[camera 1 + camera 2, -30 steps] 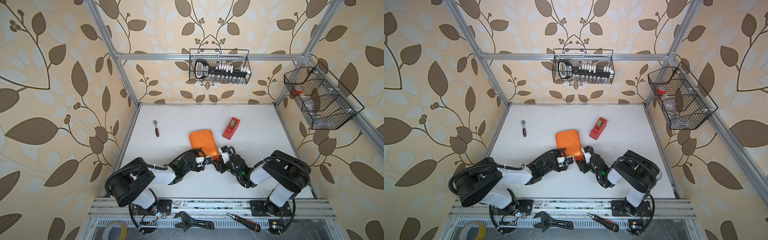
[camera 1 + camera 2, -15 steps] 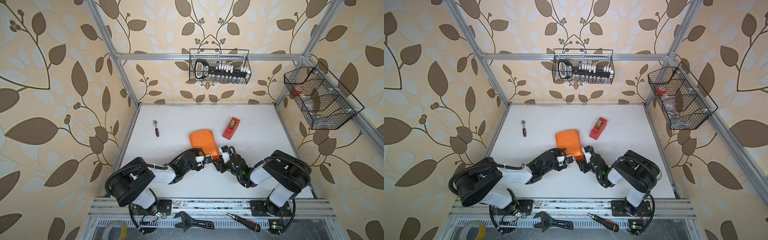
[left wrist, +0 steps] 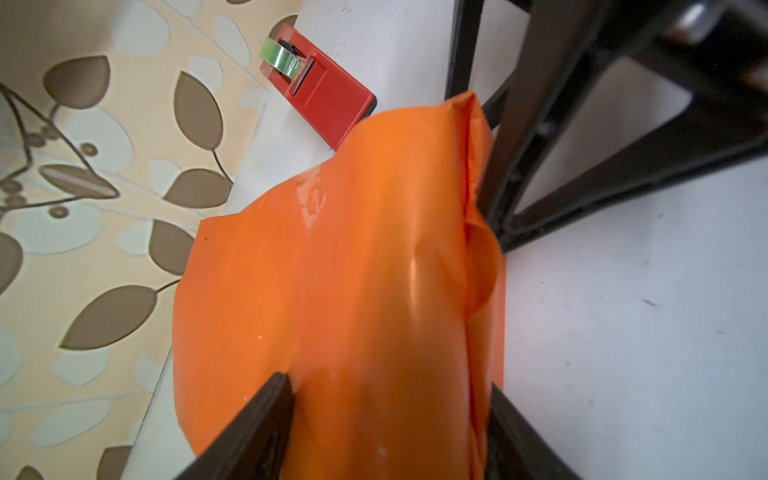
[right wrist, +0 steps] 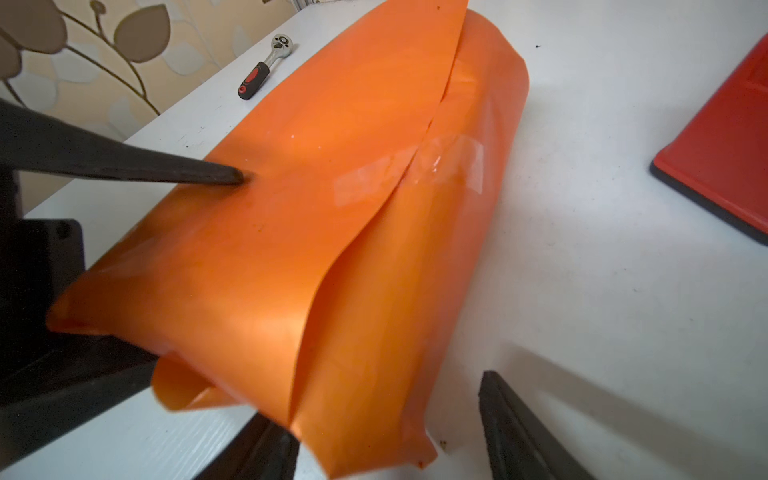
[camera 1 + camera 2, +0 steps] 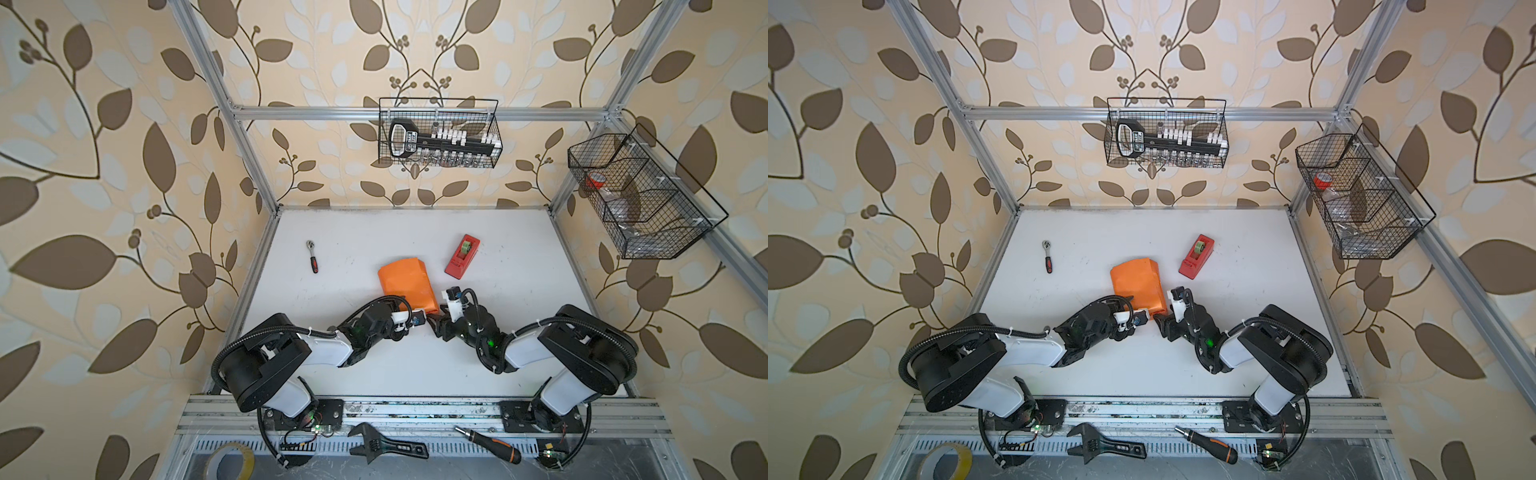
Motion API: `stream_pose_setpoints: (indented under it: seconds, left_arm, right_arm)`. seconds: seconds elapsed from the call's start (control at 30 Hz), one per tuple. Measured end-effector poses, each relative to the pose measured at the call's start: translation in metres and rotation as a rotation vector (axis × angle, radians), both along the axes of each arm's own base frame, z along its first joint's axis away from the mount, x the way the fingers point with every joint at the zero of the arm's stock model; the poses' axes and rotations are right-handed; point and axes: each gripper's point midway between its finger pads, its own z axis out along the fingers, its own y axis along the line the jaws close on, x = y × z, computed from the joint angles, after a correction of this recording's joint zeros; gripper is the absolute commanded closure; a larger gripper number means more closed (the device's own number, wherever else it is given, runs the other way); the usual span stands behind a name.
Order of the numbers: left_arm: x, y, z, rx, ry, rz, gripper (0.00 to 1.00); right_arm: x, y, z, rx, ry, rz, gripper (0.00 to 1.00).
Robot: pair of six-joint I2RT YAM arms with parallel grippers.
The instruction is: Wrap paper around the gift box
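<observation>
The orange paper (image 5: 405, 282) (image 5: 1136, 282) lies folded round into a long bundle mid-table. A strip of clear tape (image 4: 415, 170) holds its top seam. The gift box is hidden inside the paper. My left gripper (image 5: 419, 318) (image 3: 388, 382) is at the bundle's near end and shut on the paper. One of its fingers (image 4: 166, 170) presses on the bundle's top; the other is below. My right gripper (image 5: 436, 322) (image 4: 386, 407) stands open at the same end from the right, with the loose paper corner between its jaws and one finger well clear.
A red tape dispenser (image 5: 462, 255) (image 3: 324, 99) sits just right of the bundle's far end. A ratchet (image 5: 311, 255) (image 4: 266, 66) lies far left. Wire baskets hang on the back wall (image 5: 438, 133) and right wall (image 5: 640, 199). A wrench (image 5: 386, 446) and a screwdriver (image 5: 486, 444) rest on the front rail.
The left jaws have narrowed onto the paper end. The right jaws have widened a little. The left arm and the bundle have stayed nearly in place; the right arm has shifted a little to the right.
</observation>
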Motion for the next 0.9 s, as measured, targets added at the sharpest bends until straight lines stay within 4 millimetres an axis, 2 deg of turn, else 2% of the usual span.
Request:
stream_pose_setpoints:
  seconds: [0.3,0.53,0.7,0.77,0.9]
  left_arm:
    - [0.0,0.0,-0.001,0.006,0.005,0.0,0.29]
    - [0.002,-0.001,-0.001,0.008,0.005,0.004,0.3]
    - [0.002,-0.001,-0.001,0.009,0.005,0.005,0.29]
    - [0.002,-0.001,-0.001,0.009,0.005,0.005,0.29]
    - [0.003,-0.001,-0.001,0.008,0.004,0.006,0.29]
  right_arm:
    - [-0.001,0.0,-0.002,-0.01,0.014,0.003,0.33]
    - [0.0,0.0,0.013,0.011,-0.016,0.004,0.3]
    - [-0.004,-0.004,0.015,0.006,-0.012,0.005,0.25]
    - [-0.009,-0.008,0.02,0.01,-0.016,0.004,0.24]
    - [-0.016,-0.02,0.044,0.038,-0.048,-0.009,0.23]
